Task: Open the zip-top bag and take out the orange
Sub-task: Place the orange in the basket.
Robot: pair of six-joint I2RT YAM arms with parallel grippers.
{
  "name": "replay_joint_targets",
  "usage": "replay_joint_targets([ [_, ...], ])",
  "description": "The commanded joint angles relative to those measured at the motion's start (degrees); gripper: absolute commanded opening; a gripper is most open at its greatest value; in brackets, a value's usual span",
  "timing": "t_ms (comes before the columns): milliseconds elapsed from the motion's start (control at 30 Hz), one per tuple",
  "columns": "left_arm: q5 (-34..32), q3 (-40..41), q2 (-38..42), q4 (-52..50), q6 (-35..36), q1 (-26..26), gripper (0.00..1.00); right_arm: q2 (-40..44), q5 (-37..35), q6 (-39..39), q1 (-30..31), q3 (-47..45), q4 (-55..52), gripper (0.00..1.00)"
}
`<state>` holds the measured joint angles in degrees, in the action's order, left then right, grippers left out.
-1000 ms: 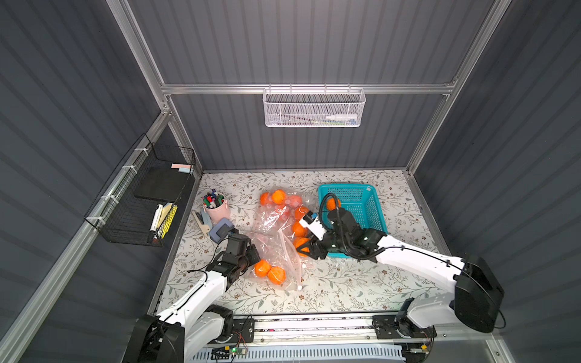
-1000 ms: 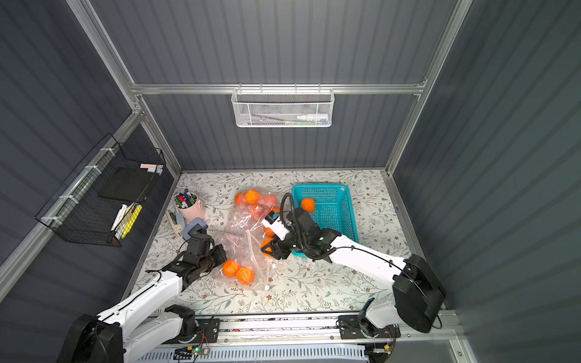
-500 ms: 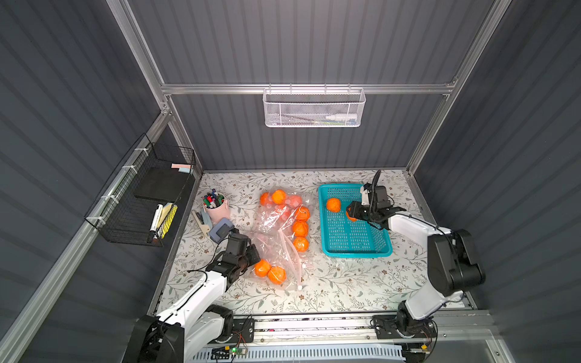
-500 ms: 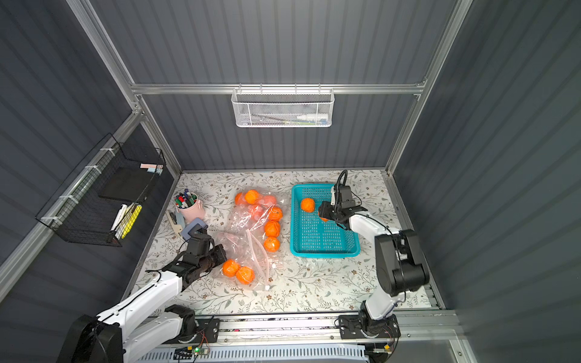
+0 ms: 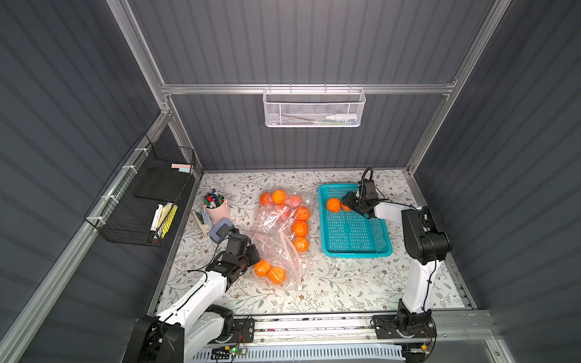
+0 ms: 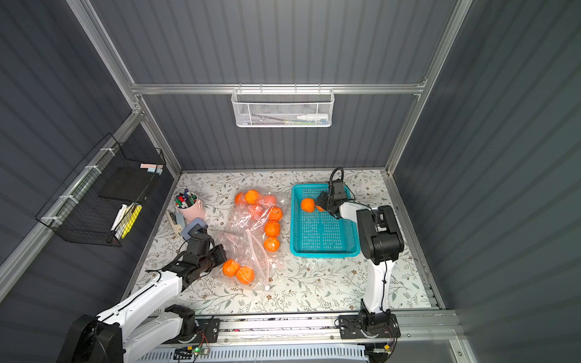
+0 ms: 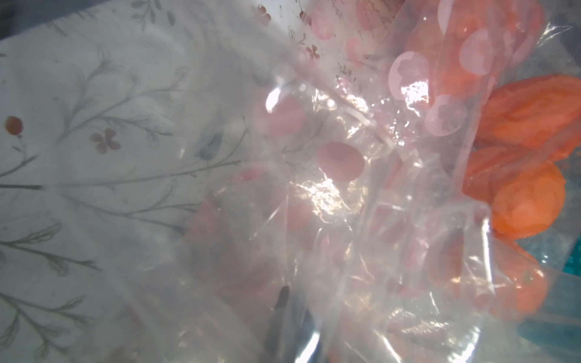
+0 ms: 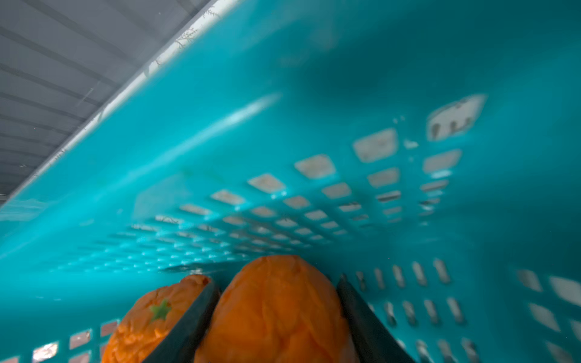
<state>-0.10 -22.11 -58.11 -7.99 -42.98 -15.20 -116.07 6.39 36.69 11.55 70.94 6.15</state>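
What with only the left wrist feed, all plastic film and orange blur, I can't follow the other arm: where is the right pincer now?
Observer: The right pincer is down inside the teal basket, at its far end.
Operator: Is it carrying anything?
Observer: Yes, the right wrist view shows an orange gripped between its jaws.
Operator: Anything else in that basket?
Observer: One loose orange, lying right beside the gripped one.

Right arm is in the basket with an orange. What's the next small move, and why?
Probably open the right gripper and let go: the held orange is already down inside the teal basket, beside another orange. The left gripper holds the bag.
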Motion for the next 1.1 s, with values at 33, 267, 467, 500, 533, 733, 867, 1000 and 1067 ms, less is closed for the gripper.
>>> replay_joint_targets([
  [33,-0.1,-0.9,-0.1,-0.6,1.3,0.3,0.00,-1.6,5.2,3.9,-0.1,0.9,3.3,0.57],
  [267,0.1,-1.0,-0.4,-0.6,1.6,0.3,0.00,-2.3,7.5,3.6,-0.1,2.1,3.1,0.59],
  [467,0.3,-0.9,-0.5,-0.5,1.6,0.3,0.00,-2.4,5.9,2.4,-0.1,3.4,0.4,0.73],
  [500,0.3,-1.0,-0.6,-0.6,1.6,0.3,0.00,-2.3,5.6,2.4,-0.1,3.3,0.4,0.75],
  [533,0.3,-1.0,-0.6,-0.6,1.5,0.3,0.00,-2.1,5.4,2.3,-0.1,3.5,0.2,0.76],
  [733,0.5,-1.0,-0.7,-0.5,1.6,0.3,0.00,-0.9,3.6,1.3,-0.2,4.4,-2.3,0.82],
  [867,0.5,-0.9,-0.5,-0.5,1.6,0.3,0.00,0.5,1.8,-0.2,-0.2,4.9,-4.3,0.82],
  [1000,0.5,-1.0,-0.4,-0.5,1.6,0.3,0.00,3.3,0.1,-2.4,-0.5,5.0,-6.4,0.82],
  [1067,0.4,-1.0,-0.4,-0.5,1.6,0.2,0.00,6.0,-0.6,-4.5,-0.6,4.6,-8.0,0.81],
])
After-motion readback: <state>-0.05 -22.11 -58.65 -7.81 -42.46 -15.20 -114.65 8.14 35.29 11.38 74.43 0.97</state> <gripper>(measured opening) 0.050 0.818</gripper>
